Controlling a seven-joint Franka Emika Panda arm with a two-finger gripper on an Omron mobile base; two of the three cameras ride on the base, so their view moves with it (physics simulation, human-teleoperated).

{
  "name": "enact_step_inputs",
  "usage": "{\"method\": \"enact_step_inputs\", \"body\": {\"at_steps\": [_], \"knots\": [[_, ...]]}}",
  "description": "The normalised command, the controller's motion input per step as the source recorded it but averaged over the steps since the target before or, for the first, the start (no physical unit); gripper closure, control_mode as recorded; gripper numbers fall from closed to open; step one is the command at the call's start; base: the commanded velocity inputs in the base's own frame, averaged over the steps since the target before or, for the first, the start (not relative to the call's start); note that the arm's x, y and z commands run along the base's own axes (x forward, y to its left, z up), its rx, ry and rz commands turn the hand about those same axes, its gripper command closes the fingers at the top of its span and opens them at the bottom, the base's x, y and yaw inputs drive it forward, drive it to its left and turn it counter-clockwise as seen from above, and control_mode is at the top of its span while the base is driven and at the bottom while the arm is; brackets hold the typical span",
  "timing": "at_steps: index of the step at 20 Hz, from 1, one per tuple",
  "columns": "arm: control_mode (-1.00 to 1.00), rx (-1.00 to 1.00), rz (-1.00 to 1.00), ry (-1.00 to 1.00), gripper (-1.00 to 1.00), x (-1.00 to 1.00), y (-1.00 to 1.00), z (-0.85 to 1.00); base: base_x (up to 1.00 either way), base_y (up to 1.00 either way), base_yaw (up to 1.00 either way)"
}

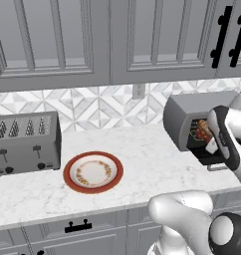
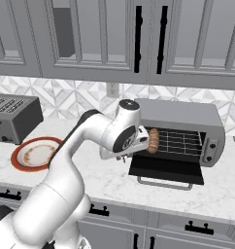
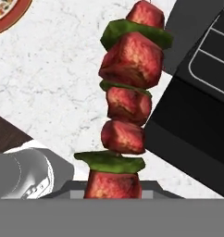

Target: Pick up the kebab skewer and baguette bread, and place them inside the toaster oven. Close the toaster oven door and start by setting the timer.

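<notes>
The gripper (image 1: 210,141) is at the left front corner of the toaster oven (image 2: 187,116), right at the mouth of the open box. It has hold of the kebab skewer (image 3: 125,102). In the hand view the skewer rises straight up from between the tips, with red meat chunks and green bits on it. The tips themselves are hidden under the lowest chunk, so the jaws look closed on the stick, but how tightly is hard to see.

The toaster oven door (image 2: 165,170) is folded all the way down. It lies flat on the white marble counter (image 1: 142,149), with its silver bar handle toward the counter's front edge. In the hand view the skewer hangs over bare counter just beside the door's left edge.

The baguette bread (image 2: 153,140) is already inside, resting on the wire rack (image 2: 180,141) near the left wall. The rest of the rack, to the right of the loaf, is bare.

The red-rimmed plate (image 1: 93,172) sits well to the left, near the counter's front edge. The slotted toaster (image 1: 25,142) stands behind it, by the tiled wall. Between the plate and the oven there is wide open counter.
</notes>
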Motion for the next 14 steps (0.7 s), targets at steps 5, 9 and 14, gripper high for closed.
{"method": "enact_step_inputs", "body": {"at_steps": [5, 9, 14], "knots": [[-1.00, 0.00, -0.09, 0.07, 1.00, 0.29, -1.00, 0.01, 0.00, 0.00, 0.00], [-1.00, 0.00, -0.08, 0.00, 1.00, 0.27, -1.00, 0.01, 0.00, 0.00, 0.00], [-1.00, 0.00, -0.15, 0.00, 1.00, 0.33, -0.62, 0.00, 0.00, 0.00, 0.00]]}}
